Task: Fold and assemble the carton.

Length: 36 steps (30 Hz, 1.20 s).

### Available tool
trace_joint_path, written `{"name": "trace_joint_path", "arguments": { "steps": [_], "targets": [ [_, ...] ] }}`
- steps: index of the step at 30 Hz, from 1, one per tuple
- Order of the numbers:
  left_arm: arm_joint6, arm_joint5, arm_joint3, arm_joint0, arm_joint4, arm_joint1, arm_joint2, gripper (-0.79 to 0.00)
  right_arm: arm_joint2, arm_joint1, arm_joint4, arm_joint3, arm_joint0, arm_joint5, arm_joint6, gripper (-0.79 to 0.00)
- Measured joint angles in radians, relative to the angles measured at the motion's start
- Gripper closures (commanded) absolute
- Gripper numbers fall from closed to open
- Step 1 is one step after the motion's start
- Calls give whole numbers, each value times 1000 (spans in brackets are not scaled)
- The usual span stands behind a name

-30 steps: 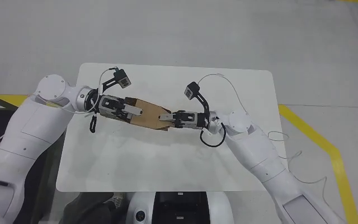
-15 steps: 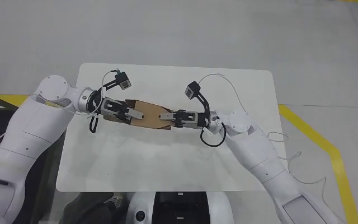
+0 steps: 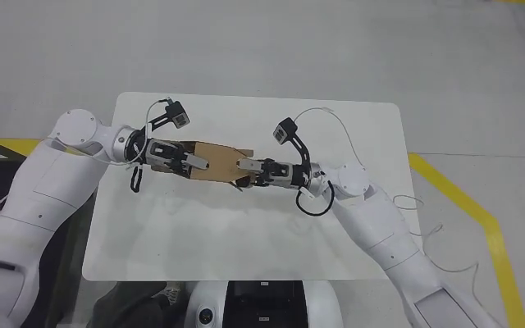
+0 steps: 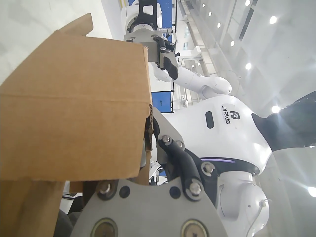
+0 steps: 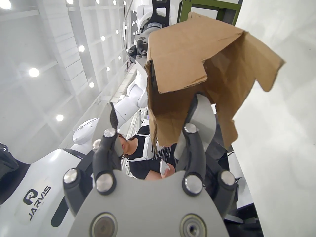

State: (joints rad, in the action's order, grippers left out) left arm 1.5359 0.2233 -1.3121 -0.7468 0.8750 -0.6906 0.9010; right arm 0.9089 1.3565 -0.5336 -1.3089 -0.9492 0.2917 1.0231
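A brown cardboard carton [image 3: 220,157] hangs above the middle of the white table [image 3: 246,238], partly opened into a sleeve with loose end flaps. My left gripper [image 3: 194,161] is shut on its left end; in the left wrist view one finger [image 4: 158,131] presses the edge of the carton [image 4: 74,104] and the other is hidden behind the board. My right gripper [image 3: 244,166] is at the opposite end, open. In the right wrist view one finger [image 5: 201,109] sits inside the carton [image 5: 192,57] and the other finger [image 5: 111,117] stands outside, apart from the wall.
Bare table surface lies all around the carton, with the near edge [image 3: 221,279] and far edge [image 3: 254,98] well away. A thin white cable [image 3: 340,131] loops over the far right of the table.
The carton has barely moved. My right gripper shifted slightly with it; the left gripper closed on it.
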Motion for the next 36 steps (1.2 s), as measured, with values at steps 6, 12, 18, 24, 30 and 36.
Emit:
{"name": "trace_joint_path", "arguments": {
  "steps": [6, 12, 18, 24, 30, 36],
  "targets": [
    [0, -14, 1, 8, -1, -3, -4, 0, 33, -8, -7, -29, -24, 45, 16, -785],
    [0, -11, -1, 14, -23, -6, -22, 0, 53, -14, 4, -52, -38, 62, 12, -785],
    [0, -4, 18, 24, -44, -12, -30, 0, 85, -21, -18, -79, -64, 84, 23, -785],
    [-31, 25, 37, 38, -122, -23, -39, 0, 80, -21, -15, -113, -68, 90, 22, -785],
    [-71, 46, 28, 35, -195, -35, -49, 0, 55, -15, 5, -137, -52, 79, 2, -785],
    [-76, 42, 16, 29, -205, -43, -43, 0, 7, 2, -1, -114, -14, 89, -24, -785]
  ]
}}
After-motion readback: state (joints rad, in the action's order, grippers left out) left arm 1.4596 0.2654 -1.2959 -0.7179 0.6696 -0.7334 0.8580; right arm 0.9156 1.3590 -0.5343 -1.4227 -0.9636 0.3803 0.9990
